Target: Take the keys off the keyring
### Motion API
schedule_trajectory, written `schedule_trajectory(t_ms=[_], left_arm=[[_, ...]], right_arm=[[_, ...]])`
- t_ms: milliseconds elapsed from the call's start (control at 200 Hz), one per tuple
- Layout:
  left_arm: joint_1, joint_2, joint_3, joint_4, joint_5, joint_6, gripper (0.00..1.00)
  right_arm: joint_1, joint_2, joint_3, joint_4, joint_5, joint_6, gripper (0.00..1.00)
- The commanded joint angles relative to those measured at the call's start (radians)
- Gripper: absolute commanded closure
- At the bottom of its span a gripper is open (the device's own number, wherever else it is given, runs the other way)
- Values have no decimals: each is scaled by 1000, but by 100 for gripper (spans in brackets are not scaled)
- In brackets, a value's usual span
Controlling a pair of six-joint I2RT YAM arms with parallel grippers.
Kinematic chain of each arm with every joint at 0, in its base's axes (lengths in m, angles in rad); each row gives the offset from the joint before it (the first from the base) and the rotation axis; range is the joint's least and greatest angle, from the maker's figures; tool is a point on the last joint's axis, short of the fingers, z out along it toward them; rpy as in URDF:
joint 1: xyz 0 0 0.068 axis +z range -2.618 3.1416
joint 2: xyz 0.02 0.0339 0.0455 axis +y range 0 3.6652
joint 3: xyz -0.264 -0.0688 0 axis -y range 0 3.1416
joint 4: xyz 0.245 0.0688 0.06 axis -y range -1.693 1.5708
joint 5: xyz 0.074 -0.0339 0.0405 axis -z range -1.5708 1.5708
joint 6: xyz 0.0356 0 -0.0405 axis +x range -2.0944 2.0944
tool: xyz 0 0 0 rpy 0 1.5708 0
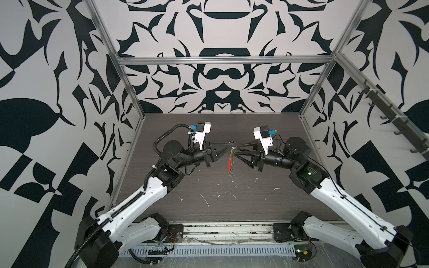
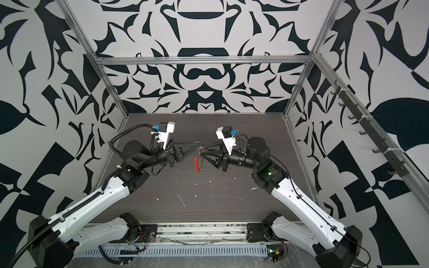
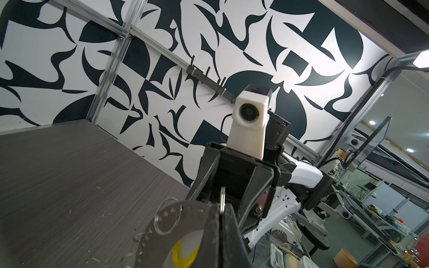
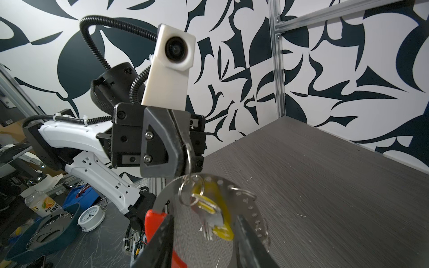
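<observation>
Left gripper (image 4: 182, 160) is pinching a metal loop (image 4: 189, 153); right gripper (image 4: 204, 218), jaws spread, is straddling the yellow key (image 4: 225, 232), seemingly light, slippery; flat faces suiting grip

Mid-desk is blocked in the air; the back and front are open.
Above the middle of the desk (image 1: 209, 130) the left gripper (image 1: 229, 146), clamped on a small metal ring (image 4: 188, 157), meets the right gripper (image 1: 236, 152) tip to tip. The right gripper's fingers stand apart, and the keyring (image 1: 229, 163) hangs between the two, so there is no way through. The left arm (image 1: 139, 199) and right arm (image 1: 336, 197) slant in from the near corners. The back edge and back corners lie bare, and the near half holds only flat white scraps (image 1: 205, 199). Hooks (image 1: 392, 113) jut from the right wall.
</observation>
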State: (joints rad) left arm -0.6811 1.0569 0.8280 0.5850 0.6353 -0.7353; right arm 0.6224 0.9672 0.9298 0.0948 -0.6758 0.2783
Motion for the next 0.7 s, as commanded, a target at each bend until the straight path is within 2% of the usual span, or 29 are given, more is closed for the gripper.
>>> schedule_trajectory(t_ms=[0,300,695], left_arm=[[-5,-10,-3,58,-2,-12,100],[-12,-2,0,65,17,-15,100],[-14,-7,-3,64,6,-13,100]], right_arm=[[12,-13,33,53,29,-29,54],[33,16,44,74,42,-36,54],[46,21,52,66,39,-45,70]])
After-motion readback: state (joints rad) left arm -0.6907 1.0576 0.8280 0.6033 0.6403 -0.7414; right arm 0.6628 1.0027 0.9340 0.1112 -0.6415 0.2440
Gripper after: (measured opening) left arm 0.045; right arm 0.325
